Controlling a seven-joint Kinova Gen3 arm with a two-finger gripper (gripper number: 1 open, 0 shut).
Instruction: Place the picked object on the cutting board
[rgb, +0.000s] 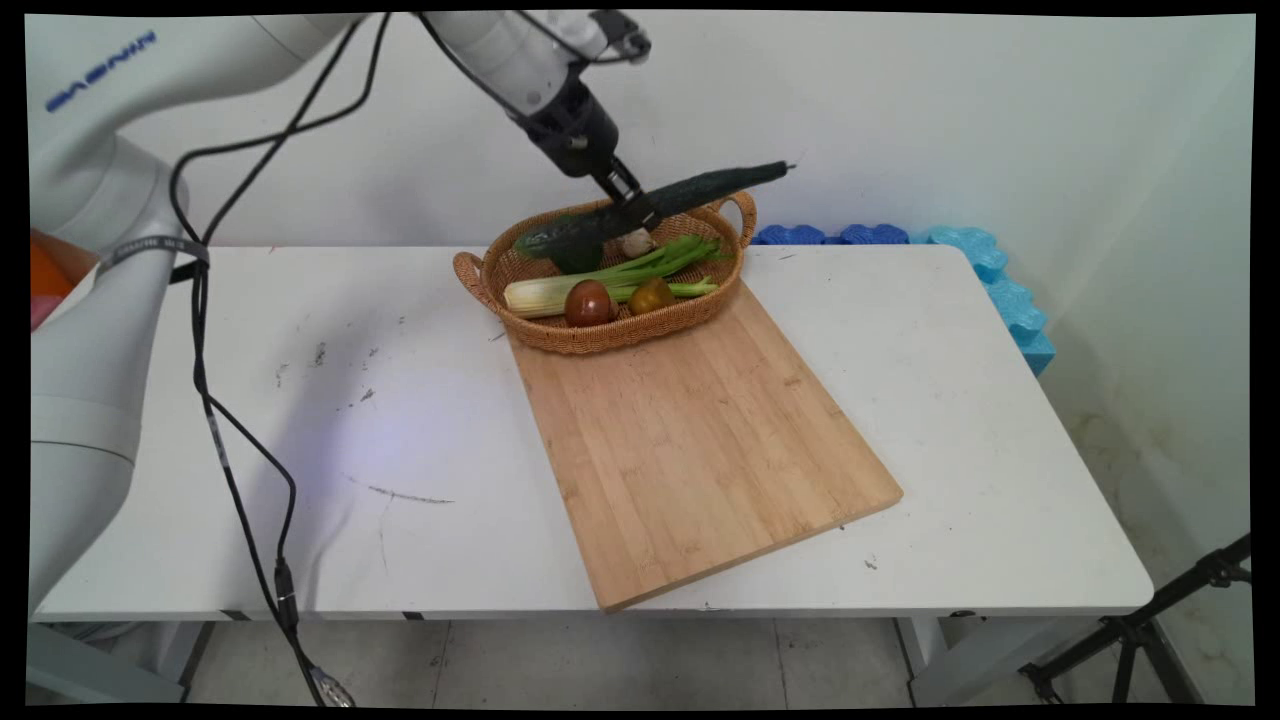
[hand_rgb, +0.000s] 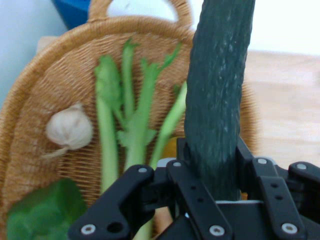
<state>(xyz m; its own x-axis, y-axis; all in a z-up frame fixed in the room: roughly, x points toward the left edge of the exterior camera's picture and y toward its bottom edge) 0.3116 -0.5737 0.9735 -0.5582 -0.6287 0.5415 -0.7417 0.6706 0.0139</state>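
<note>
The cutting board (rgb: 690, 440) lies nearest the camera, bare, running from the table's (rgb: 400, 450) near edge up to the basket (rgb: 530, 325), whose near rim seems to rest on the board's far end. The gripper (rgb: 632, 205) hangs over the basket's 12 o'clock side, pinching a long dark cucumber (rgb: 700, 190) between its fingers (hand_rgb: 182, 150). In the main view the cucumber is clear of the basket's contents and tilted, its thin stem end pointing up toward 2 o'clock past the far handle (rgb: 738, 212) and its thicker end down toward 9 o'clock, over a green pepper (rgb: 570, 245). The grip looks set somewhere near the middle of its length, though the hand view hides how much hangs behind the jaws. Below it in the basket lie celery (rgb: 610, 275) from 9 to 2 o'clock, a garlic bulb (hand_rgb: 69, 129) near 12, a reddish-brown round fruit (rgb: 589, 303) and a yellowish one (rgb: 650, 295) at 6. To carry this well, I judge the long ends need room: any swing should keep both tips above the rim and clear of that handle, move slowly so it does not pivot in the pinch, and stay level.
</note>
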